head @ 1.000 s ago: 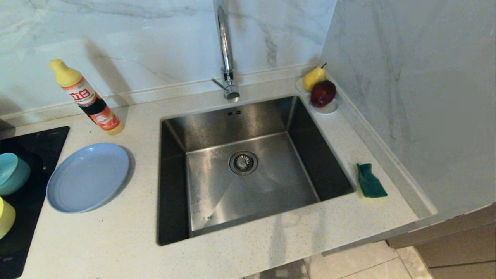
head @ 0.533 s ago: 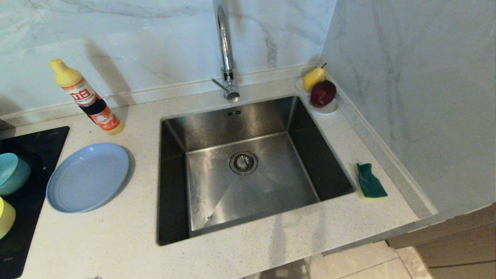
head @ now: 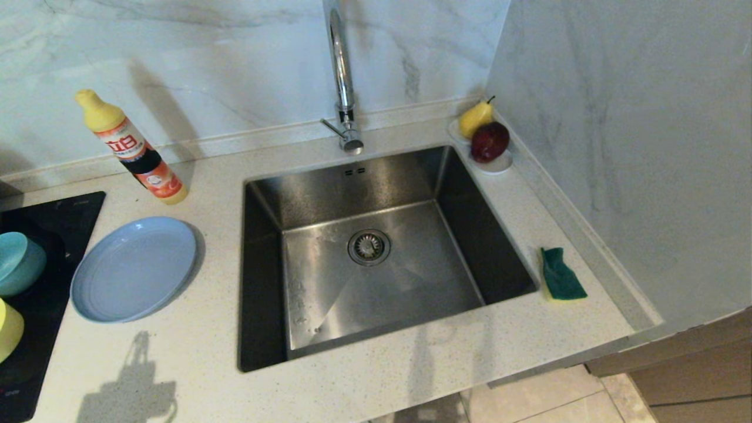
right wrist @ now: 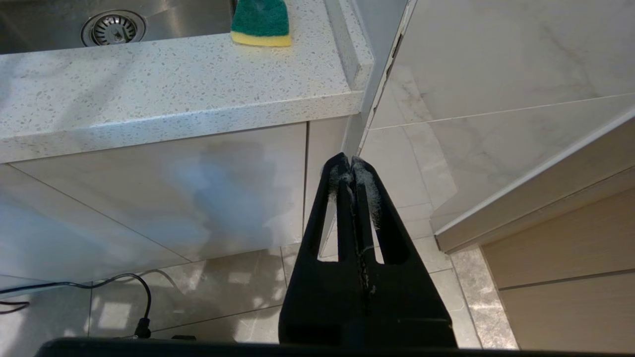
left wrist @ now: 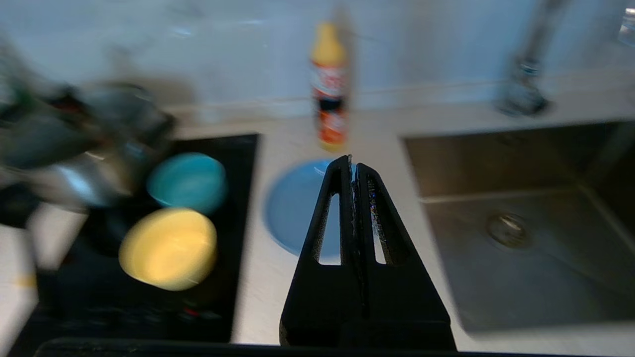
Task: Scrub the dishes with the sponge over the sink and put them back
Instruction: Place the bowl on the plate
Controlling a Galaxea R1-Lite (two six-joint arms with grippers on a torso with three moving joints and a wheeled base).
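A grey-blue plate (head: 134,268) lies on the counter left of the sink (head: 376,258). A teal bowl (head: 19,262) and a yellow bowl (head: 8,329) sit on the black hob at the far left. The sponge (head: 561,275), green side up, rests on the counter right of the sink. Neither arm shows in the head view; only a gripper's shadow falls on the counter in front of the plate. In the left wrist view my left gripper (left wrist: 352,163) is shut and empty, above the counter's front, pointing at the plate (left wrist: 297,213). My right gripper (right wrist: 351,166) is shut and empty, in front of the counter's right end, a little higher than the counter top.
A detergent bottle (head: 132,150) stands behind the plate. The chrome tap (head: 342,76) rises behind the sink. A small white dish with a pear and a red apple (head: 487,141) sits in the back right corner. A wall closes the right side.
A gripper's shadow has come onto the counter in front of the plate, where there was none a second ago. Dishes and sponge have not moved.
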